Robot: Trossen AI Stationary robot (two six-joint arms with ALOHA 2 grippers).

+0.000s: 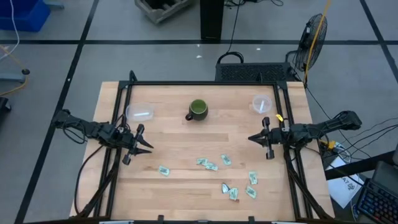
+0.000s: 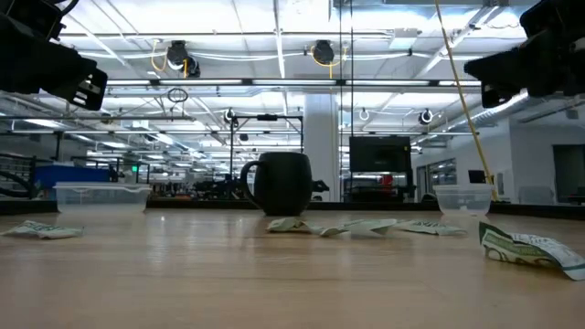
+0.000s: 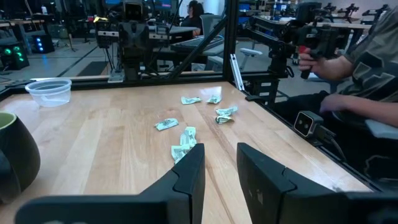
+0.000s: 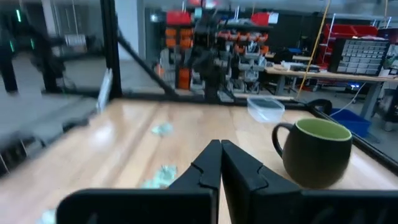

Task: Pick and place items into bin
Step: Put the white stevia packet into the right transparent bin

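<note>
Several small crinkled pale green and white packets [image 1: 211, 166] lie flat on the wooden table's near right part, one [image 1: 163, 170] farther left. They also show in the left wrist view [image 3: 183, 147] and the low view [image 2: 530, 247]. My left gripper [image 1: 144, 140] hovers open over the table's left side, pointing right toward them [image 3: 219, 157]. My right gripper [image 1: 254, 138] hovers shut over the right side, pointing left [image 4: 221, 149]. Neither touches anything.
A dark green mug [image 1: 198, 110] stands at the far middle. Two clear plastic tubs sit on the far part, one left [image 1: 140, 112] and one right [image 1: 262, 104]. A black frame [image 1: 199, 83] rims the table. A person sits beyond the near edge.
</note>
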